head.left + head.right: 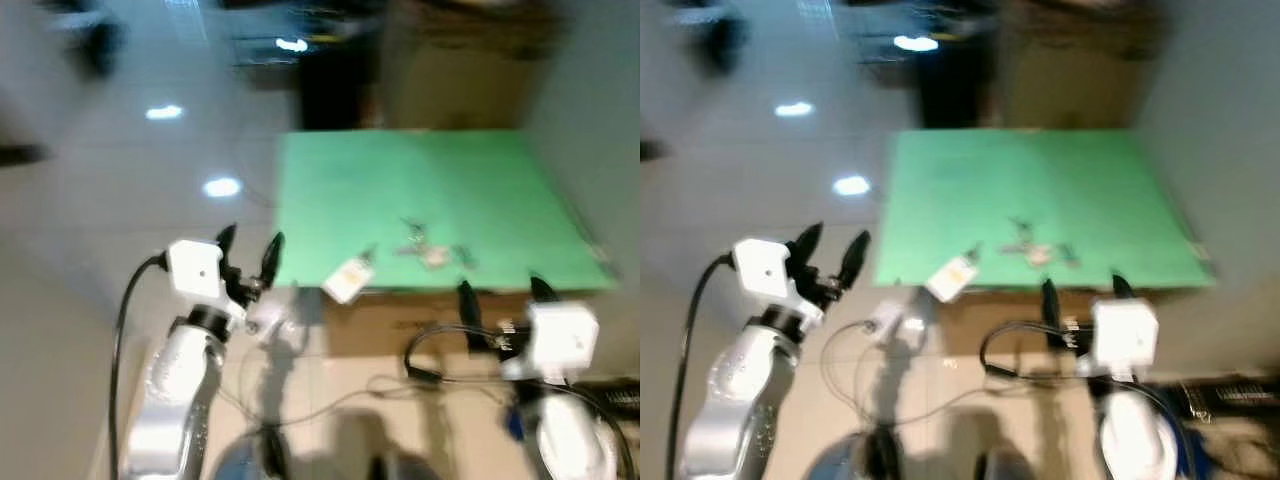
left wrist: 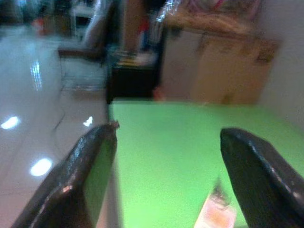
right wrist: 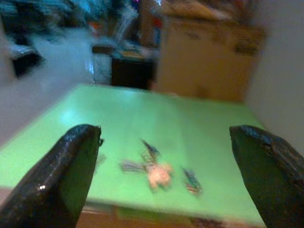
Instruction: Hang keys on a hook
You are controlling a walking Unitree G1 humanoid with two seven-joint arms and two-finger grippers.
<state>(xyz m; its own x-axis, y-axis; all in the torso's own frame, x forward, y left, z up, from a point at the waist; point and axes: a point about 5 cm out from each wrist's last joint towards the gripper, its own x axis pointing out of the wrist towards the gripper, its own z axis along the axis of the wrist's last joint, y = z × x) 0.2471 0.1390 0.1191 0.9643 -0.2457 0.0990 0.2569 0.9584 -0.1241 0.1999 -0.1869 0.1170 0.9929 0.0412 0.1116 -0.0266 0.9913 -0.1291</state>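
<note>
The keys (image 1: 428, 248) lie loose near the front edge of the green tabletop (image 1: 420, 190), just beyond the right gripper (image 1: 497, 289) and off to the side of the left gripper (image 1: 250, 250), both spread wide and empty, with a white tag (image 1: 347, 279) overhanging the edge.

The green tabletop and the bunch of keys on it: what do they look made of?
The flat green tabletop looks like a matte painted board or mat: even colour, faint sheen, though blur leaves it open. The small bunch of keys looks like metal with a pale fob; blur hides detail. The white tag at the near edge looks like plastic or card.
</note>
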